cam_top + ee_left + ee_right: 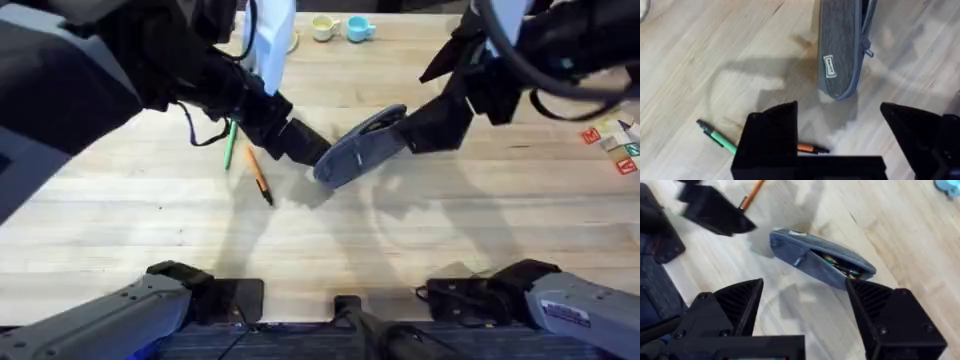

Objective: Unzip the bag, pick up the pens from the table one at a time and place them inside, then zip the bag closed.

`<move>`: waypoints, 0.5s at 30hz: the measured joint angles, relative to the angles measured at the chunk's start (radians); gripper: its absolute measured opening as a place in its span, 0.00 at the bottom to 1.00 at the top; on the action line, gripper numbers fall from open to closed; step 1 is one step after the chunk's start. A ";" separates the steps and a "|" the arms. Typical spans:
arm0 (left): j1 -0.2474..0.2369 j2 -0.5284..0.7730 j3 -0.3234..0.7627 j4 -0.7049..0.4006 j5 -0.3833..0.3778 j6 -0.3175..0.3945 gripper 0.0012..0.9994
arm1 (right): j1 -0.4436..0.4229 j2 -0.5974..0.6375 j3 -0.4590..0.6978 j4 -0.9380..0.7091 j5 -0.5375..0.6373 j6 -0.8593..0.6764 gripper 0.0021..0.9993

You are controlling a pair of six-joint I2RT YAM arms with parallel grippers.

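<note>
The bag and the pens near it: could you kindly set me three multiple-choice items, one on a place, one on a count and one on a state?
1. In the overhead view, where do the loose pens lie relative to the bag?
A. To its left
B. To its right
C. On top of it

2. How many pens lie loose on the table?
A. One
B. Two
C. Four

3. What state is the bag's zipper in?
A. Open
B. Zipped fully shut
C. Covered by a cloth

Answers:
1. A, since both pens lie on the bare wood left of the bag.
2. B, since there is one green pen and one orange pen.
3. A, since the right wrist view shows a gap along the top with pens inside.
</note>
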 joint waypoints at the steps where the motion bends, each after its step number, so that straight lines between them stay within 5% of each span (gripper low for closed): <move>1: 0.004 -0.002 0.000 -0.008 0.000 0.002 0.99 | -0.018 0.022 0.000 0.000 -0.008 -0.015 1.00; 8: 0.007 -0.002 0.000 -0.025 0.000 0.021 0.99 | -0.067 0.138 0.000 0.004 0.070 -0.144 1.00; 15: 0.007 -0.002 0.000 -0.025 0.000 0.023 0.99 | -0.067 0.145 0.001 0.114 0.215 -0.531 1.00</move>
